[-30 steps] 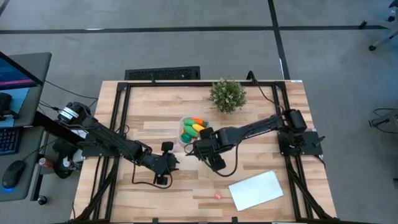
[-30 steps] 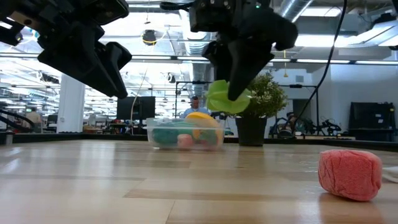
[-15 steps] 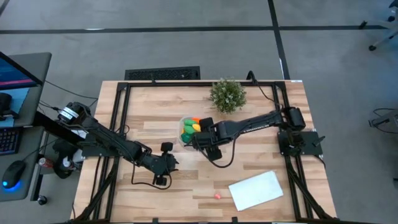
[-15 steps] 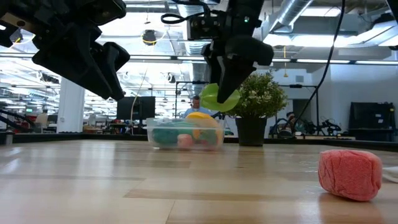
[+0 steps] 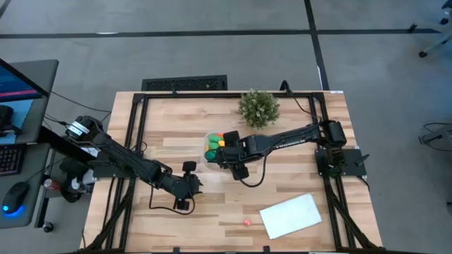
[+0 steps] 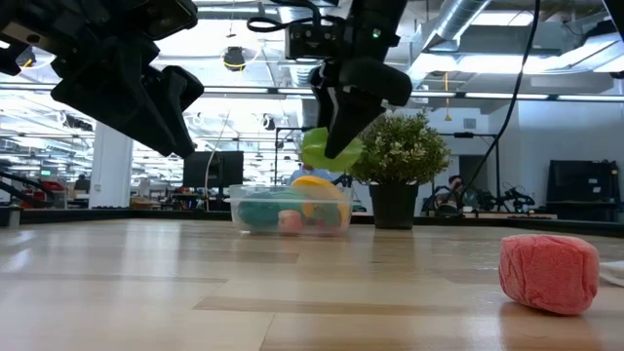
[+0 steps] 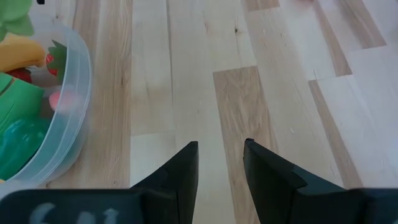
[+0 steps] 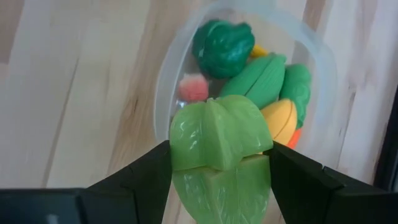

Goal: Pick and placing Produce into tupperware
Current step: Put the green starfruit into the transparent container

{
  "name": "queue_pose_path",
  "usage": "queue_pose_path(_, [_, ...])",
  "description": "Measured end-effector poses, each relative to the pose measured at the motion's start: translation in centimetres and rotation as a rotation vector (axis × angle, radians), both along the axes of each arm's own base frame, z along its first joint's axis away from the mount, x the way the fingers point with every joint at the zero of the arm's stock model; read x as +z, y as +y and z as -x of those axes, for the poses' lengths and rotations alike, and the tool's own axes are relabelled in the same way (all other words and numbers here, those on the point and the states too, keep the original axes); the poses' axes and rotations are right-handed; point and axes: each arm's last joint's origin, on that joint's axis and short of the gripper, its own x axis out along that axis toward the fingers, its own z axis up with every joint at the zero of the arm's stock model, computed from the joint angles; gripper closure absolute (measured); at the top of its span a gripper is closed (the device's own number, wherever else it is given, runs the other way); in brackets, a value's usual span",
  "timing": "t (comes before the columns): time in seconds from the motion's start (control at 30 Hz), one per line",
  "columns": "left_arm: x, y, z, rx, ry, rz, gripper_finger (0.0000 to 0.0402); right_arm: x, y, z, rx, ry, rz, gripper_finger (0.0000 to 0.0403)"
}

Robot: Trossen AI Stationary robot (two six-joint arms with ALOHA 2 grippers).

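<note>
The clear tupperware stands mid-table and holds several produce pieces: green ones, a yellow one, an orange one and a pink one. My right gripper hangs over its near right rim, shut on a light green leafy piece. A pink-red piece lies on the wood by the near edge. My left gripper hovers open above bare wood, near-left of the tupperware, with nothing between its fingers. My right gripper pinches the light green leafy piece by its two opposite sides between its two fingers. The fingers slant steeply down from the table's right. The piece is lifted clear and sticks out below the fingertips, above the tupperware.
A bushy potted plant stands just behind and to the right of the tupperware. A flat white sheet lies at the near right. Bare wood lies open to the left and in front of the tupperware.
My right gripper has carried the light green piece toward the table's far left, from just beside the tupperware's near right to above its rim, tipping as it went. The piece stays pinched and clear of the table.
</note>
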Motion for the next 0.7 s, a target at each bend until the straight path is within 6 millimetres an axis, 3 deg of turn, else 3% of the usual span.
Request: queue_pose_path(0.7, [-0.03,0.00,0.03,0.000,0.004,-0.001,0.0284,0.37,0.13,-0.92,0.029,-0.097,-0.004,0.0168])
